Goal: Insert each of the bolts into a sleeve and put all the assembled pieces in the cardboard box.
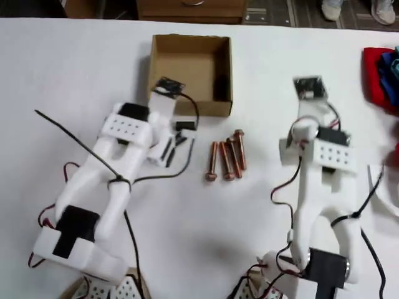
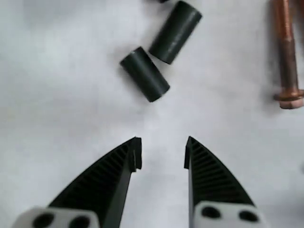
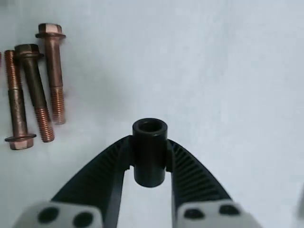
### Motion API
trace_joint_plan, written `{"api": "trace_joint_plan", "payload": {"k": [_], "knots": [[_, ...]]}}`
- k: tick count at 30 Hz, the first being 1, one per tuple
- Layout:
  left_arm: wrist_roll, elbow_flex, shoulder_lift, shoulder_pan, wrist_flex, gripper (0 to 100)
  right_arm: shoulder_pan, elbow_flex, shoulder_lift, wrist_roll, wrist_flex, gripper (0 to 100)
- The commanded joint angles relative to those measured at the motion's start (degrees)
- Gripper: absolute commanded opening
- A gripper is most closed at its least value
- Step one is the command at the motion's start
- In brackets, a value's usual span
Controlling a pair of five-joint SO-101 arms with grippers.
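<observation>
A big white table [image 1: 75, 68] takes up most of the room you can see. Soft grey shadows lie on it. Behind the table stands a brown wooden cupboard [image 1: 187, 9] on a dark floor [image 1: 280, 12]. A red cloth [image 1: 377, 68] lies at the table's edge.

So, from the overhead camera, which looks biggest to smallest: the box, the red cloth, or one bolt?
1. The box looks largest.
2. The red cloth comes next, but the picture's edge cuts it off, so its full size is unsure.
3. A bolt looks smallest by far.
</observation>
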Motion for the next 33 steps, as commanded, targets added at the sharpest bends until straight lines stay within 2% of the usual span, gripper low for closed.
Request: {"api": "trace_joint_plan", "payload": {"k": [1, 5, 9, 12, 15, 17, 23, 30, 33], "knots": [[-0.18, -2.86, -0.26, 3.08, 1.49, 17, 0.92, 6.07, -2.86, -0.53, -8.84, 2.1], [-0.18, -4.18, -0.26, 6.68, 0.79, 17, 0.92, 11.60, -1.89, -5.80, -16.22, 2.1], [0.18, -5.41, -0.26, 12.66, 0.62, 17, 0.84, 13.54, -1.45, -9.85, -19.12, 2.1], [6.24, -7.52, -0.18, 15.38, -0.97, 17, 0.92, 13.89, -1.27, -11.69, -20.09, 2.1], [12.75, -7.78, -0.09, 15.65, -6.42, 17, 0.92, 14.51, -1.27, -12.22, -21.58, 2.1], [14.15, -6.46, -0.09, 15.47, -9.49, 17, 0.92, 14.59, -1.27, -12.22, -21.67, 2.1], [14.33, -1.19, -0.09, 15.74, -14.51, 17, 0.66, 14.51, -1.27, -12.22, -22.02, 2.1], [14.51, 4.26, 0.00, 15.82, -24.97, 17, 0.84, 14.51, -1.27, -12.22, -21.93, 2.1], [14.51, 4.70, 0.00, 15.82, -26.46, 17, 0.75, 14.51, -1.27, -12.22, -21.85, 2.1]]}}
